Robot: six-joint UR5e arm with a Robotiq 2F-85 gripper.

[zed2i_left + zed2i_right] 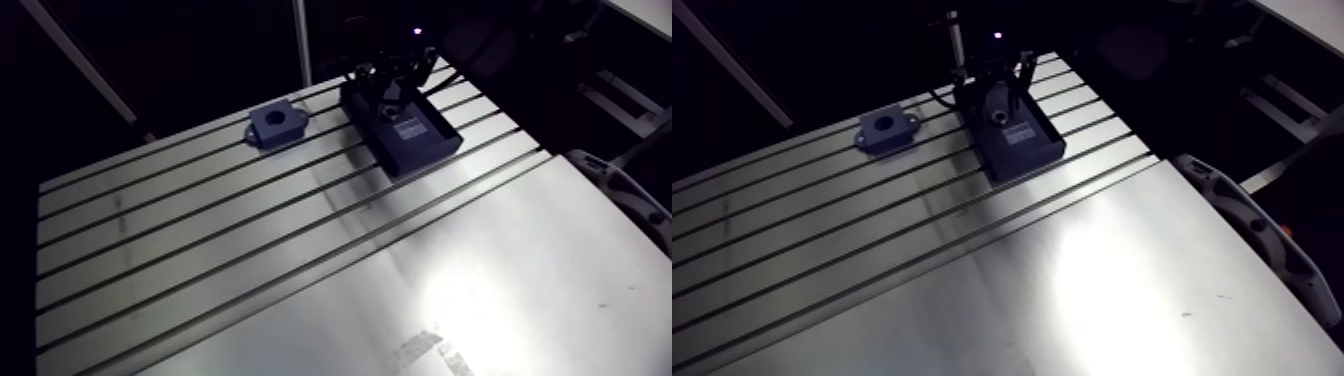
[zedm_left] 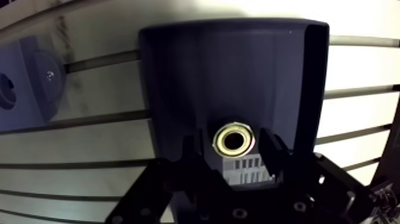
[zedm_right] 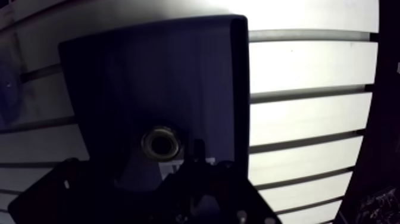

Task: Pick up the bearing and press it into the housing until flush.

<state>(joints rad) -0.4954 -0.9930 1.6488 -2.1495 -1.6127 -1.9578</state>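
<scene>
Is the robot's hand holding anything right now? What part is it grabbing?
Nothing yet. The hand is open. Its fingers stand on either side of the bearing, which lies in the dark tray, and small gaps show between them.

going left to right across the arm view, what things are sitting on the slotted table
dark blue flanged housing block with a round hole → dark rectangular tray
</scene>
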